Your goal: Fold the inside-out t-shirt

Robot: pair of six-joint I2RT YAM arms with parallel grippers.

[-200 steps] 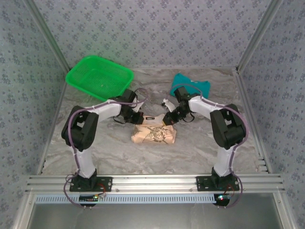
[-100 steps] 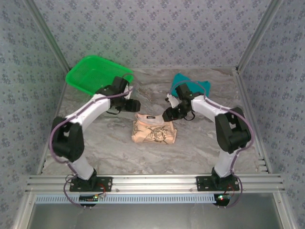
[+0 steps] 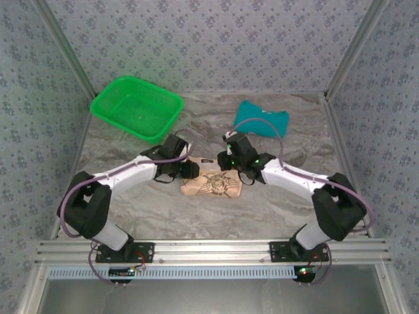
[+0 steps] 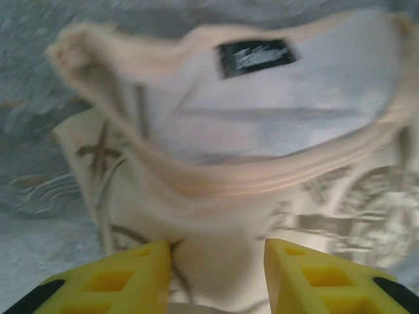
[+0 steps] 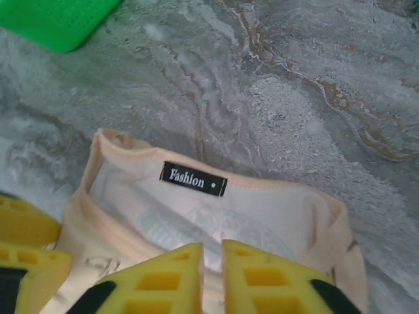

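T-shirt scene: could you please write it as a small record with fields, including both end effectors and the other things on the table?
t-shirt: folded small, peach with dark print, middle of the table; collar at its far edge, black label inside
left end effector: open, nothing between its fingers, at the shirt's left edge
right end effector: nearly shut, empty, above the collar
basket: green, far left, apart from the shirt
teal cloth: far right, untouched
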